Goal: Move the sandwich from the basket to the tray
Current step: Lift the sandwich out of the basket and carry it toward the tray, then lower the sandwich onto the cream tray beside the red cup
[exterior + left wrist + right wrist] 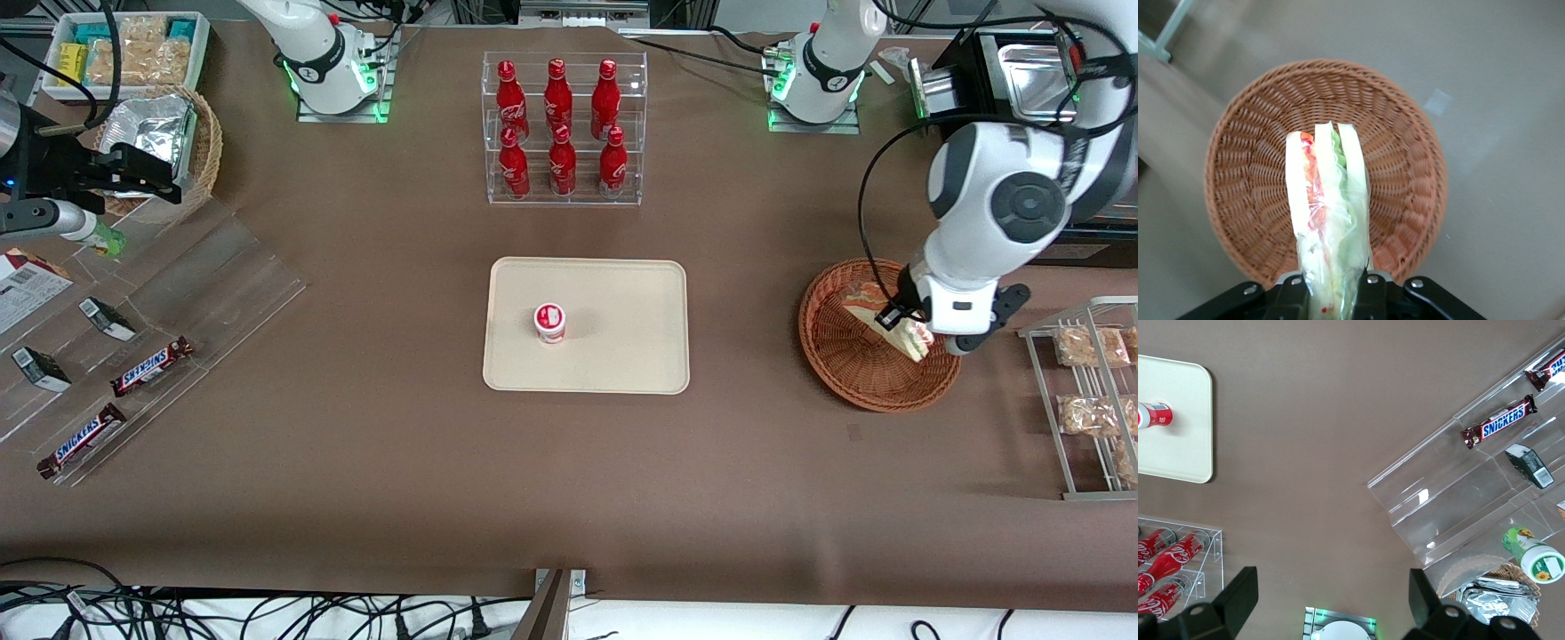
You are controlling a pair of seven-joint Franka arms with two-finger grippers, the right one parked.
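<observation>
The sandwich (1328, 207), a wrapped white-bread wedge with green and red filling, hangs a little above the reddish-brown woven basket (1258, 147), which has nothing else in it. My left gripper (1331, 293) is shut on the sandwich's wide end, one black finger on each side. In the front view the gripper (916, 331) holds the sandwich (909, 336) over the basket (845, 356), at the working arm's end of the table. The cream-beige tray (622, 302) lies mid-table, well apart from the basket toward the parked arm.
A small red-and-white cup (549, 323) stands on the tray. A clear rack of red bottles (560, 124) stands farther from the front camera. A wire rack with snack packs (1089, 391) sits beside the basket. Clear shelves with candy bars (151, 366) lie toward the parked arm's end.
</observation>
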